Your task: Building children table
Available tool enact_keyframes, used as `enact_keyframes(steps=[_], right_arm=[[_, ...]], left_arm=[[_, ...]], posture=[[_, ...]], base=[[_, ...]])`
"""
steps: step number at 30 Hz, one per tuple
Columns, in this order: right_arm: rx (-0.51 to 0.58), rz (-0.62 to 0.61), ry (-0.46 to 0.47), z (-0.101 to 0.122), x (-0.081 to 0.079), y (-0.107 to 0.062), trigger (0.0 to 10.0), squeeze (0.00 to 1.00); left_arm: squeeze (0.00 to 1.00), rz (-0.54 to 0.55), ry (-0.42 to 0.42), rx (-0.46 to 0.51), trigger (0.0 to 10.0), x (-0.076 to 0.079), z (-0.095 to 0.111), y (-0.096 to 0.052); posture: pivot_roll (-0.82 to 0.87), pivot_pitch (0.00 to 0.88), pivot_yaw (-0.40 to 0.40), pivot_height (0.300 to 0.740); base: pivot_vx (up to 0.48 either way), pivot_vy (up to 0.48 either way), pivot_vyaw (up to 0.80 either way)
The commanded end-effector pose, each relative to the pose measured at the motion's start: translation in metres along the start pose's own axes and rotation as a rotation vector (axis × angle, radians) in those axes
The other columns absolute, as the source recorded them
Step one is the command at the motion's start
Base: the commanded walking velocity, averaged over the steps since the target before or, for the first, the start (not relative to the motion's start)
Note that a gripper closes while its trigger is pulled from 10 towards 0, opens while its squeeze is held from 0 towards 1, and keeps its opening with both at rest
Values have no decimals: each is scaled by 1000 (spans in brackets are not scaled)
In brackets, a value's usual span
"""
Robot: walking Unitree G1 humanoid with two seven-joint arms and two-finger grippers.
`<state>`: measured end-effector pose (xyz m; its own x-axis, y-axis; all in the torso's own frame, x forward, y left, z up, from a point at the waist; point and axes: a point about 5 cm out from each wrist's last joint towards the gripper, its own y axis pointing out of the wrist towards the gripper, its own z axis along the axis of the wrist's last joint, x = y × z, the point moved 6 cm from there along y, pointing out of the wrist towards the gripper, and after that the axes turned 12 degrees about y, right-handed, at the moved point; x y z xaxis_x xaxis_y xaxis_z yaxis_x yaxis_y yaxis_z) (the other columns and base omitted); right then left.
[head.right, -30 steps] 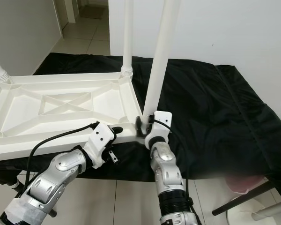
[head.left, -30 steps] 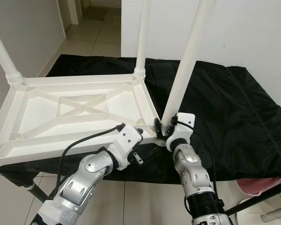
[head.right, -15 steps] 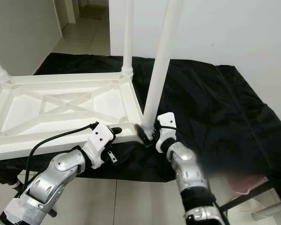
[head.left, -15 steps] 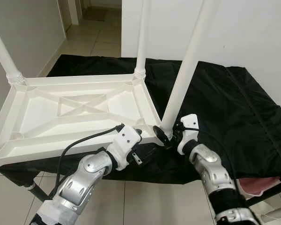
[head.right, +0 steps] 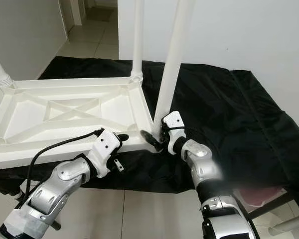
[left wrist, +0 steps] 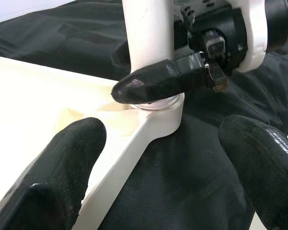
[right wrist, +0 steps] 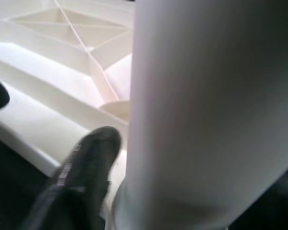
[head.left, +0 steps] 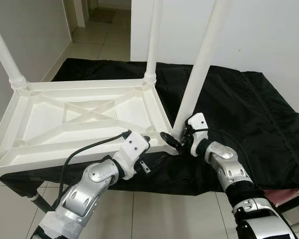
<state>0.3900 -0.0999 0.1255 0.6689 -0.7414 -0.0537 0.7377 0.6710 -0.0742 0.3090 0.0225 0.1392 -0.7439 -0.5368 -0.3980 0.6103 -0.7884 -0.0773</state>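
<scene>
The white children's table (head.left: 84, 117) lies upside down along the left edge of the black-draped surface (head.left: 239, 109), its near left corner hanging past the front edge, with legs standing up from its corners. The right gripper (head.left: 178, 141) has its fingers (left wrist: 158, 81) closed around the base of the near right leg (head.left: 199, 74), where it meets the corner socket. The left gripper (left wrist: 168, 158) hovers just beside that same corner with its fingers spread wide, holding nothing.
</scene>
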Motion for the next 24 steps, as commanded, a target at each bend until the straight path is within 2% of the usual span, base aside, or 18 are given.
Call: enact_keyframes(steps=[1,9,10,11,18,23,24], right_arm=[[-1,17,-14,2,-1,2,0,0],[5,31,2,-1,0,1,0,0],[8,24,6,-2,2,1,4627,0],[15,18,15,-1,3,1,10000,0],[55,-50,65,5,6,3,10000,0],[102,-122,92,12,2,6,10000,0],[117,-170,120,14,2,6,10000,0]], left_arm=[[0,-38,6,2,10000,4,0,-2],[0,-41,5,2,10000,4,0,-2],[0,-42,5,1,10000,4,0,-2],[0,-43,6,1,10000,5,0,-2],[0,-45,6,0,10000,5,0,-2],[0,-47,5,-1,10000,5,-1,-3],[0,-47,5,-1,10000,5,-1,-3]], posture=[[44,25,-63,740],[39,27,-57,740],[38,27,-55,740],[38,27,-55,740],[39,29,-53,740],[37,30,-51,740],[41,31,-53,740]], base=[[0,0,0],[0,0,0],[0,0,0],[0,0,0],[0,0,0],[0,0,0],[0,0,0]])
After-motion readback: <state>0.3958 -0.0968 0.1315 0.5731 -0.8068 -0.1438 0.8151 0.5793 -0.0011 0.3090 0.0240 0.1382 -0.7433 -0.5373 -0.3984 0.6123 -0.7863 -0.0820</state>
